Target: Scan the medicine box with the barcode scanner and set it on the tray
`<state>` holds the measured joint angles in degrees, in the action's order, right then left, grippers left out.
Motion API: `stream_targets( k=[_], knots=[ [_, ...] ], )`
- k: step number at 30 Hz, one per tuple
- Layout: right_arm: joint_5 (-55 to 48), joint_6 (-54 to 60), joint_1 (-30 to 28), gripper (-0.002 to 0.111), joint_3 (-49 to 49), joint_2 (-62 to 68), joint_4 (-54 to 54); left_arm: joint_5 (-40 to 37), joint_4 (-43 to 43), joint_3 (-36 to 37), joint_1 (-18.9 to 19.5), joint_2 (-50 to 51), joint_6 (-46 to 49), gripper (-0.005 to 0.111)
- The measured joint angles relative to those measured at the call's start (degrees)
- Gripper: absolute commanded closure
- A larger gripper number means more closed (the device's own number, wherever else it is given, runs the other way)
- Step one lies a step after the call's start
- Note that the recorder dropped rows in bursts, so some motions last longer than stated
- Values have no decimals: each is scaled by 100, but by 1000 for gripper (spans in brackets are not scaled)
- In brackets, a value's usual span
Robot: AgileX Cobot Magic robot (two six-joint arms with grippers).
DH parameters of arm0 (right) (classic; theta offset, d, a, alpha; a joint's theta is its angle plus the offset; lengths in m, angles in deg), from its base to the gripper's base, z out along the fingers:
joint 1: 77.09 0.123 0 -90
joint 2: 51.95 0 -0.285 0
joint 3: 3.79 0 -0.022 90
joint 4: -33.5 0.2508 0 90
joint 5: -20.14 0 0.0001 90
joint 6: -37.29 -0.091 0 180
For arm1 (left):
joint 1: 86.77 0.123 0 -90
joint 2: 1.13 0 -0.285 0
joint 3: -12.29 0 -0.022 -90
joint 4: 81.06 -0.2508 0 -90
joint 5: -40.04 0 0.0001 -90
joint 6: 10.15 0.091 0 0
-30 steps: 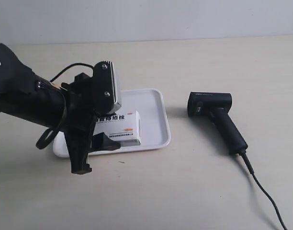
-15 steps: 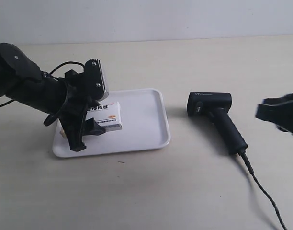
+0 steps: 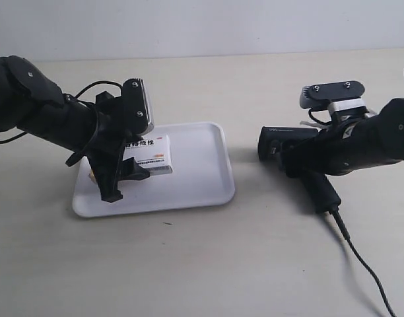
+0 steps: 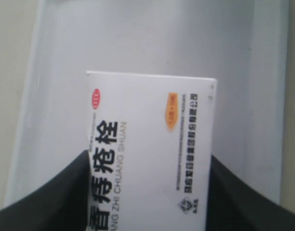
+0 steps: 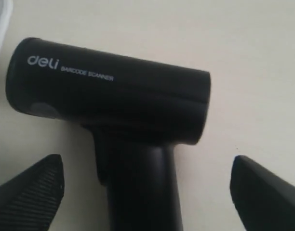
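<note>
The white medicine box (image 3: 149, 153) with its black lettering is clamped in my left gripper (image 3: 128, 179), low over the left part of the white tray (image 3: 205, 175). The left wrist view shows the box (image 4: 147, 120) between both black fingers, with the tray (image 4: 65, 57) beneath; my left gripper (image 4: 148, 159) is shut on it. The black barcode scanner (image 3: 274, 142) lies on the table right of the tray. My right gripper (image 5: 146, 163) stands open, one finger on each side of the handle of the scanner (image 5: 113, 96) and not touching it.
The scanner's black cable (image 3: 360, 257) runs from the handle toward the table's near right corner. A pale wall borders the far edge of the beige table (image 3: 202, 264).
My right arm has come in from the right edge and now hangs over the scanner. My left arm drew the box back over the tray's left part.
</note>
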<state>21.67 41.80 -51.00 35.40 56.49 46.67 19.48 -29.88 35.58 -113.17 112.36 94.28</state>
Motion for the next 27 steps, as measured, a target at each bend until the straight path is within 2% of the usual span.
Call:
stream_targets(
  k=[8, 20, 23, 27],
  knots=[
    [122, 135, 0, 32, -341, 462, -408, -48, 34, 0, 0, 0, 21, 107],
    [-13, 385, -75, 97, -406, 452, -606, -138, 34, 0, 0, 0, 33, 107],
    [-492, 396, -75, 108, -406, 130, -698, -138, 34, 0, 0, 0, 33, 107],
    [-915, 511, -30, 108, -383, -473, -962, -161, 23, 0, 0, 0, 46, 107]
  ],
)
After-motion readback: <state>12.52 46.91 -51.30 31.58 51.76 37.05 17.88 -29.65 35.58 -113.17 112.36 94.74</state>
